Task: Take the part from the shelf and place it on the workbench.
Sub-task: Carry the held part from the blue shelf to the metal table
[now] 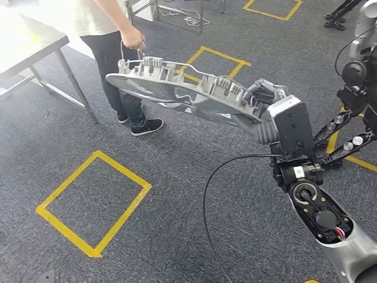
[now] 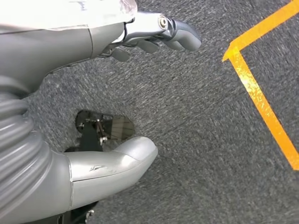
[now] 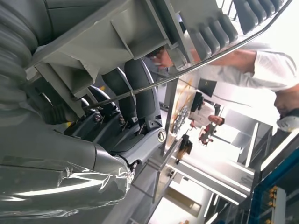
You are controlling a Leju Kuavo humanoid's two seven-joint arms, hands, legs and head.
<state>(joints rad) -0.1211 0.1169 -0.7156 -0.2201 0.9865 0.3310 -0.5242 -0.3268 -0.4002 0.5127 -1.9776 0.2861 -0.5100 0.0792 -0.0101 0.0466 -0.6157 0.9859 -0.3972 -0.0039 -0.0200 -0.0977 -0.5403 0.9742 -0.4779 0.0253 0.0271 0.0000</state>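
The part [image 1: 178, 88] is a long grey cast piece with ribs and a thin wire rail along its edge, held level above the carpet. My right hand [image 1: 262, 97] grips its near end; in the right wrist view the dark fingers [image 3: 137, 93] curl around a rib of the part [image 3: 116, 32]. A person's hand [image 1: 132, 38] touches the far end. The workbench [image 1: 26, 41], a bright white table on metal legs, stands at the far left. My left hand [image 2: 53, 51] hangs over the carpet, fingers apart and holding nothing.
The person [image 1: 120, 82] stands between the part and the workbench. Yellow tape squares [image 1: 93, 200] mark the grey carpet. A black cable [image 1: 213, 194] loops beside my right arm. Dark equipment [image 1: 356, 76] stands at the right edge.
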